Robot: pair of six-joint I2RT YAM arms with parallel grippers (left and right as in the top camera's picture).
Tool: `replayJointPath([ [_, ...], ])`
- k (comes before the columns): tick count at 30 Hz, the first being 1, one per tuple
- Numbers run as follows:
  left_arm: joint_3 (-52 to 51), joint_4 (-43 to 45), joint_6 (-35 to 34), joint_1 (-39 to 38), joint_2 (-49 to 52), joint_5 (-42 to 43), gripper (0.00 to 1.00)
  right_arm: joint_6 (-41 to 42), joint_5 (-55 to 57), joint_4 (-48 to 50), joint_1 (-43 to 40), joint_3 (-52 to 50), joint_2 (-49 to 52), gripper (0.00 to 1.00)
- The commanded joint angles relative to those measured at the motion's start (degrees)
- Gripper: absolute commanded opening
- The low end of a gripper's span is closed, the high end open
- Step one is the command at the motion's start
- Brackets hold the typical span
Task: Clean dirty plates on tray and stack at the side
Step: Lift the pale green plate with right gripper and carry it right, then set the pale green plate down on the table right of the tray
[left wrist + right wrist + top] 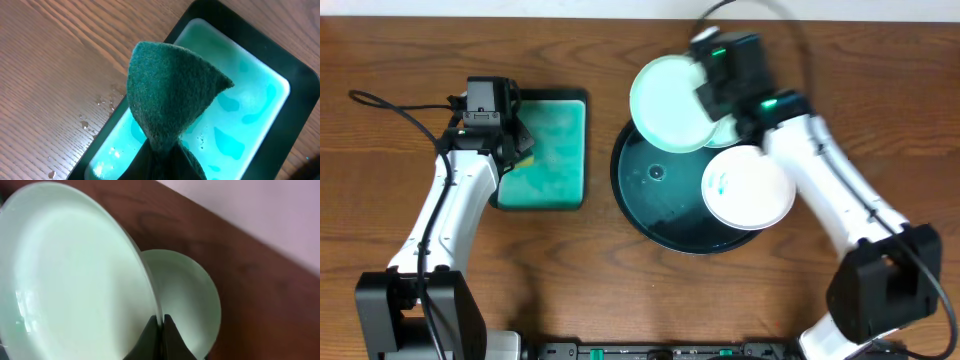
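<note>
The round black tray (660,205) lies at the table's middle. A white plate with a teal smear (748,188) rests on its right part. My right gripper (708,88) is shut on the rim of a pale mint plate (670,105) and holds it raised over the tray's far edge; it fills the right wrist view (75,280), fingers (161,325) pinching its rim. Another plate (192,300) lies just behind it, its edge peeking out (728,130). My left gripper (162,155) is shut on a dark green sponge (170,90) over the teal dish.
The rectangular teal dish (552,150) with a dark rim sits left of the tray, wet inside (240,105). Water drops (92,117) lie on the wood beside it. Cables run along my two arms.
</note>
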Motion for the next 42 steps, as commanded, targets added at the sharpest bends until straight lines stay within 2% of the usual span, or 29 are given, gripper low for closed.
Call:
replayJointPath([
  [1,-0.39,-0.13,1.01,0.26,-0.04,-0.22,0.07,14.38,-25.55,0.39,-10.60,-0.13,0.15,0.01],
  [4,-0.39,-0.13,1.03,0.26,-0.04,-0.22,0.07,19.65,-31.69,-0.04,-18.71,-0.13,0.15,0.01],
  [9,-0.39,-0.15,1.03,0.26,-0.04,-0.22,0.07,22.60,-30.95,-1.55,-30.97,-0.28,0.17,0.01],
  [16,-0.39,-0.11,1.01,0.26,-0.04,-0.22,0.07,30.80,-15.19,-4.57,-43.12,-0.87,0.17,0.01],
  [19,-0.39,-0.15,1.01,0.26,-0.04,-0.22,0.07,31.78,-10.97,-3.80,-45.44,-2.60,0.17,0.01],
  [23,-0.39,-0.11,1.01,0.26,-0.04,-0.22,0.07,32.74,-7.41,1.95,-45.83,-7.80,0.20,0.01],
  [29,-0.39,-0.13,1.01,0.26,-0.04,-0.22,0.07,33.29,-7.63,14.03,-45.59,-17.59,1.42,0.01],
  [36,-0.39,-0.11,1.01,0.26,-0.04,-0.22,0.07,33.33,-10.40,16.46,-45.57,-18.71,9.40,0.01],
  [37,-0.39,-0.13,1.01,0.26,-0.04,-0.22,0.07,33.31,-10.43,16.85,-45.57,-18.71,10.21,0.07],
  [39,-0.39,-0.13,1.01,0.26,-0.04,-0.22,0.07,32.37,-10.40,17.73,-45.57,-18.69,11.28,0.25],
  [42,-0.39,-0.11,1.01,0.26,-0.04,-0.22,0.07,30.32,-10.43,17.07,-45.64,-18.05,10.73,0.36],
])
